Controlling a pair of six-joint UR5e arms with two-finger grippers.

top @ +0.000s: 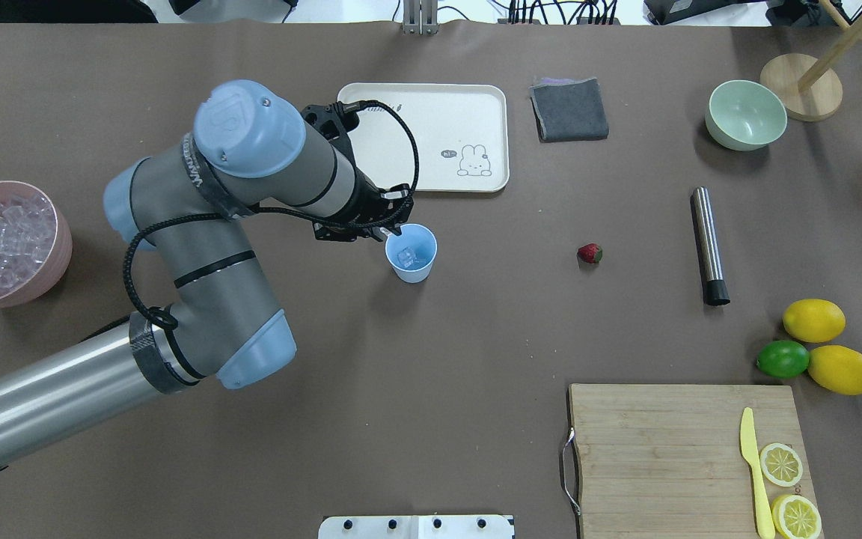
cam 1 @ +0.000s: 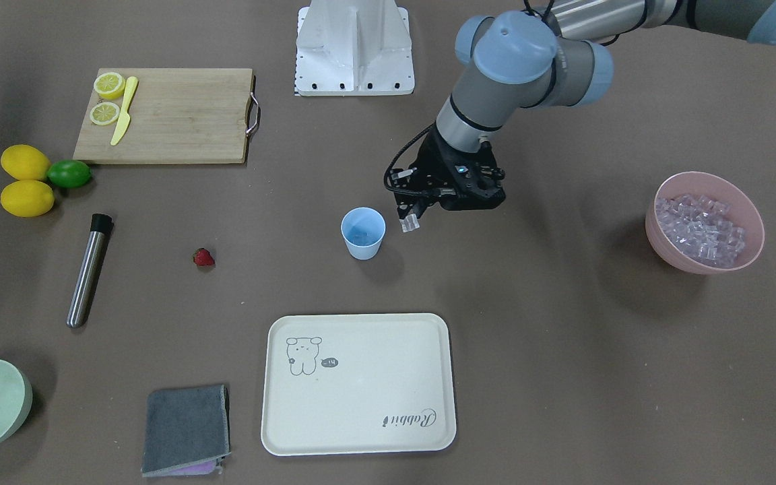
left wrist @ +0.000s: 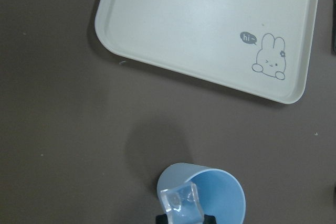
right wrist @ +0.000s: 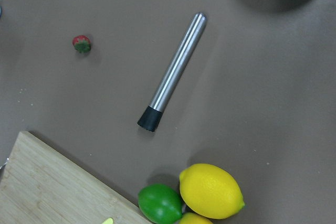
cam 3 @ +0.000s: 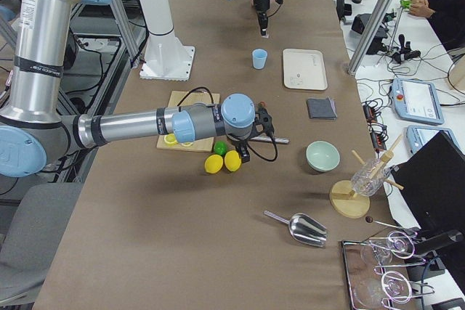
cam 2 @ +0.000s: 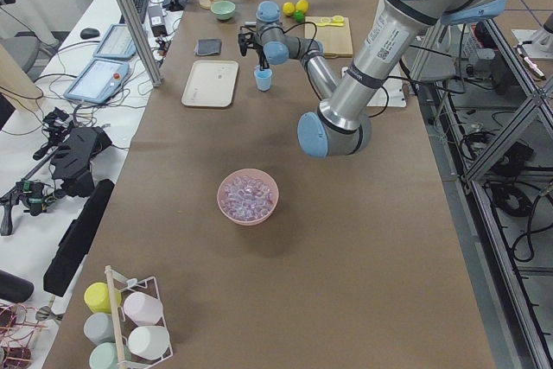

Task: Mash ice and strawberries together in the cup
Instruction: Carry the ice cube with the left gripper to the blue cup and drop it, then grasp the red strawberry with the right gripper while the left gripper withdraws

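Observation:
The light-blue cup (cam 1: 363, 234) (top: 412, 254) stands upright mid-table. My left gripper (cam 1: 409, 223) (top: 393, 233) hangs just above its rim, on the pink-bowl side, shut on one clear ice cube (left wrist: 180, 203). In the left wrist view the cube sits over the edge of the cup (left wrist: 220, 198). Another cube seems to lie inside the cup (top: 404, 257). More ice (cam 1: 698, 228) fills the pink bowl (top: 57, 258). The strawberry (cam 1: 203, 256) (top: 590, 254) (right wrist: 81, 43) lies alone on the table. My right gripper (cam 3: 261, 125) hovers over the lemons; it is wide open.
A steel muddler (cam 1: 88, 269) (right wrist: 173, 72) lies past the strawberry. Two lemons (top: 812, 320) and a lime (top: 783, 358) sit beside a cutting board (top: 655, 449) holding lemon halves and a yellow knife. A cream tray (top: 431, 142), grey cloth (top: 569, 110) and green bowl (top: 745, 114) line the far edge.

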